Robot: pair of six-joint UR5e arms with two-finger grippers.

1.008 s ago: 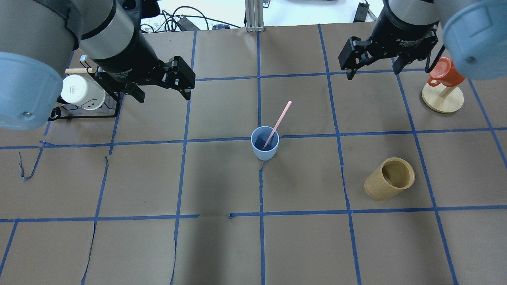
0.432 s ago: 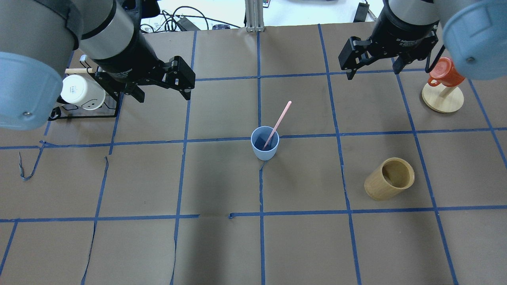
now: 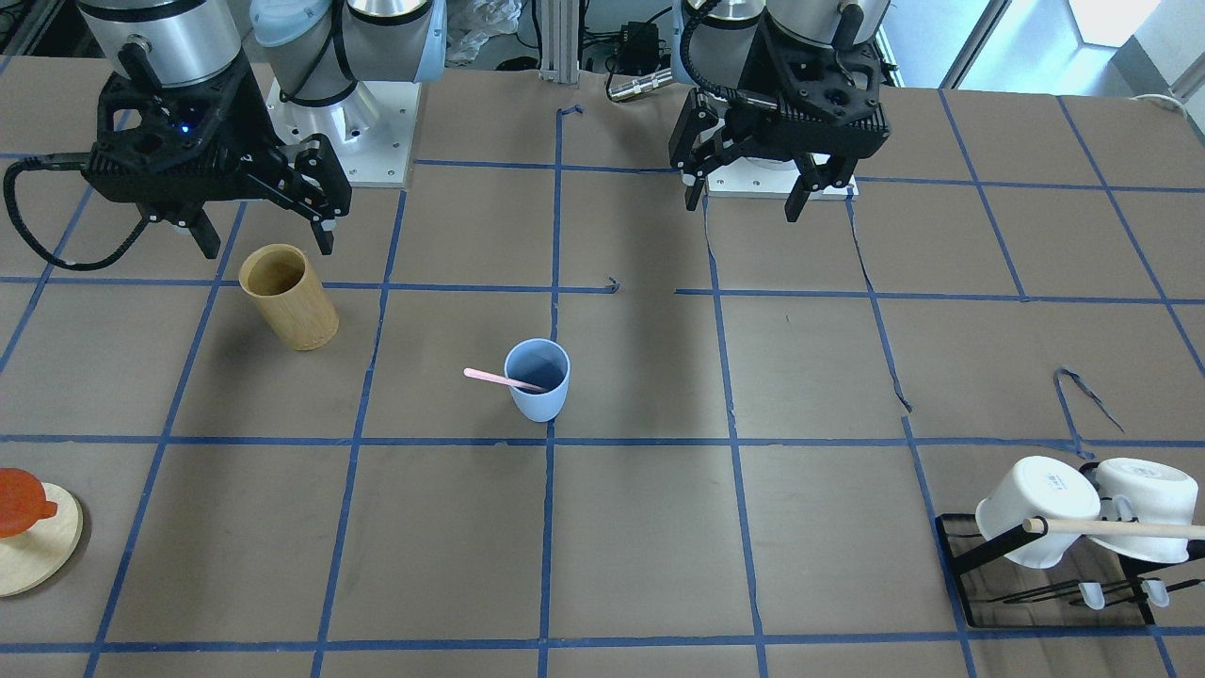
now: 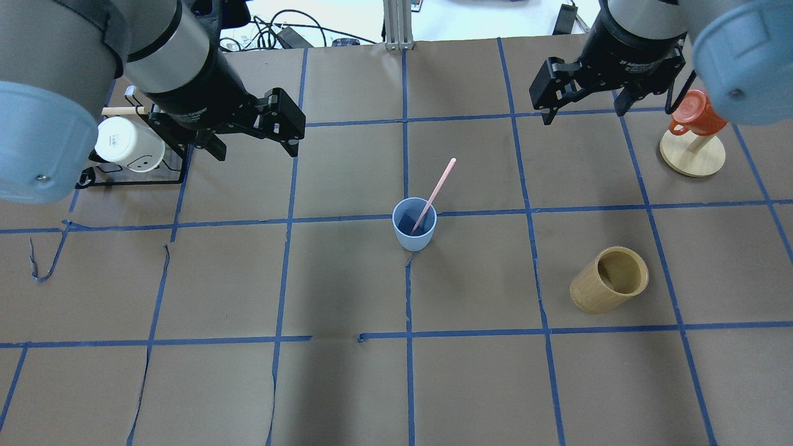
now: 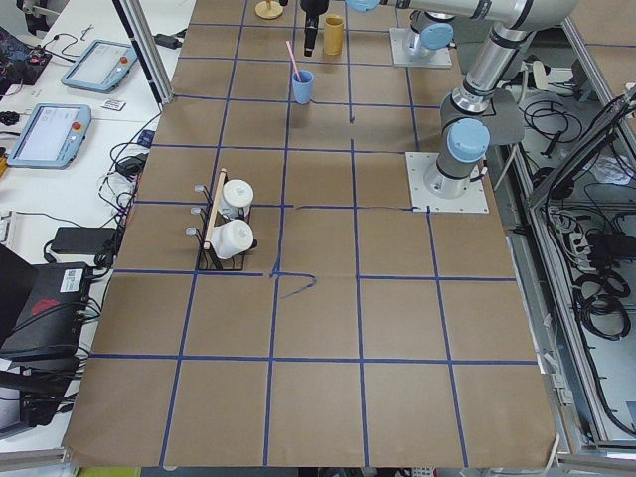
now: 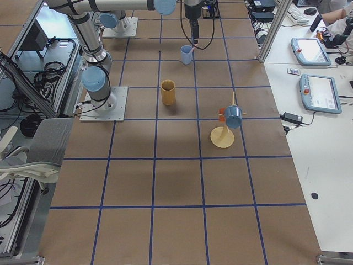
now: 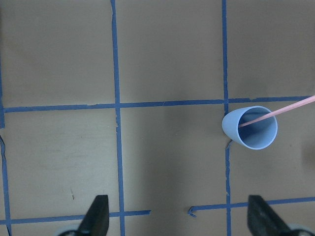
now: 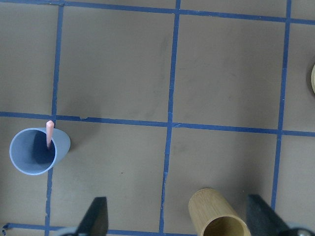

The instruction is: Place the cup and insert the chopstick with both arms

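The light blue cup (image 4: pixel 414 230) stands upright near the table's middle, also seen in the front view (image 3: pixel 538 388). One pink chopstick (image 4: pixel 440 184) leans in it, its top tilted toward the far right. My left gripper (image 4: pixel 255 152) hangs open and empty, high over the far left, well away from the cup. My right gripper (image 4: pixel 583 114) hangs open and empty over the far right. The left wrist view shows the cup (image 7: pixel 249 129) and chopstick (image 7: pixel 288 108) ahead to the right. The right wrist view shows the cup (image 8: pixel 34 152) at the left.
A tan bamboo cylinder (image 4: pixel 609 280) stands right of the cup, below my right gripper in the front view (image 3: pixel 287 297). A black rack with white mugs (image 4: pixel 130 145) sits at the far left. An orange cup on a wooden stand (image 4: pixel 692 155) is at the far right.
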